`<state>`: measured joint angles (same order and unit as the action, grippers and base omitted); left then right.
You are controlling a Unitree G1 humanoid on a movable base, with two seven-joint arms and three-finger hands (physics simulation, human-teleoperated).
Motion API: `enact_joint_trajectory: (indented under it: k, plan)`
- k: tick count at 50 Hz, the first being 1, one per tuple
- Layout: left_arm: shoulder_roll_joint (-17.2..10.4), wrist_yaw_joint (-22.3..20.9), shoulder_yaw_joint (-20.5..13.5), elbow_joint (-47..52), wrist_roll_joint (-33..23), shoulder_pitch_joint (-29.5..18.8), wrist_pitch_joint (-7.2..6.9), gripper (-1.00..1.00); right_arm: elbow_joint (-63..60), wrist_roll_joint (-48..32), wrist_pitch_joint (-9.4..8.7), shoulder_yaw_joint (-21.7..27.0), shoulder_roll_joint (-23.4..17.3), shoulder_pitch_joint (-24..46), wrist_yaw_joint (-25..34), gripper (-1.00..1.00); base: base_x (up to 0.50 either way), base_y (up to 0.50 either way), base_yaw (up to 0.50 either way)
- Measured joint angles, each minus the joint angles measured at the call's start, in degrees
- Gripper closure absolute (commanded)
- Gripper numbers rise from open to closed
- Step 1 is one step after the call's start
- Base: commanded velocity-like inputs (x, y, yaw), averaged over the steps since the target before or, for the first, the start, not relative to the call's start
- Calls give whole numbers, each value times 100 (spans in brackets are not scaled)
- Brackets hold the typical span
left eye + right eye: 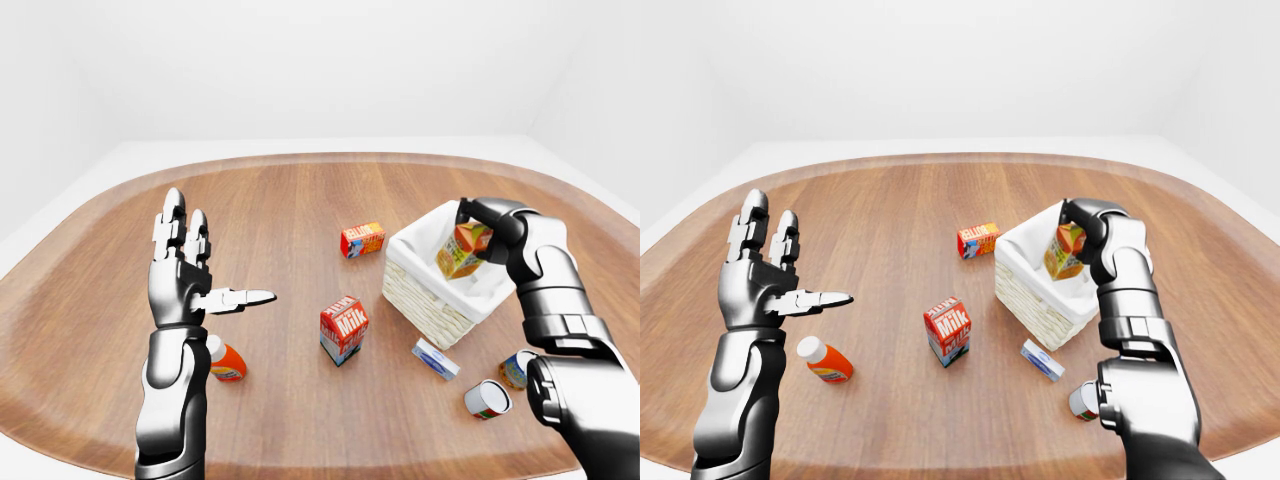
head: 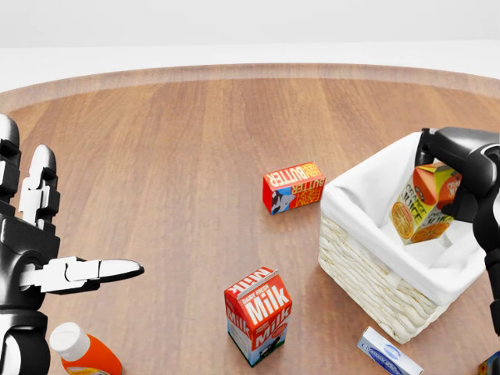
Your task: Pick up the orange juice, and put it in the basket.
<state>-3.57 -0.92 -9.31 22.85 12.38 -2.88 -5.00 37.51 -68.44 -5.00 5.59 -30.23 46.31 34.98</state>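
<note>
Your right hand (image 2: 462,176) grips orange juice (image 2: 423,202), fingers clenched round tilted carton, inside white-lined basket (image 2: 373,275) opening at head view right. Your left hand (image 1: 185,265) raised at left, fingers released, holding nothing. Milk carton (image 2: 258,314) upright on counter (image 2: 180,156) left of basket.

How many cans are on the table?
2, both at the left-eye view's bottom right: a white-and-red metal can lying on its side on the brown wooden table, and a blue-and-orange metal can beside it, partly hidden by the robot's right arm. More may be hidden.
</note>
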Motion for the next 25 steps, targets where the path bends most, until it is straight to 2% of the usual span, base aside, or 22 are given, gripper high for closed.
enact_joint_trajectory:
  k: [25]
  plan:
    - [7,11,10,26,-4,4,0,-100,1200,104,0,-211,19,459,-795,100,0,0,0]
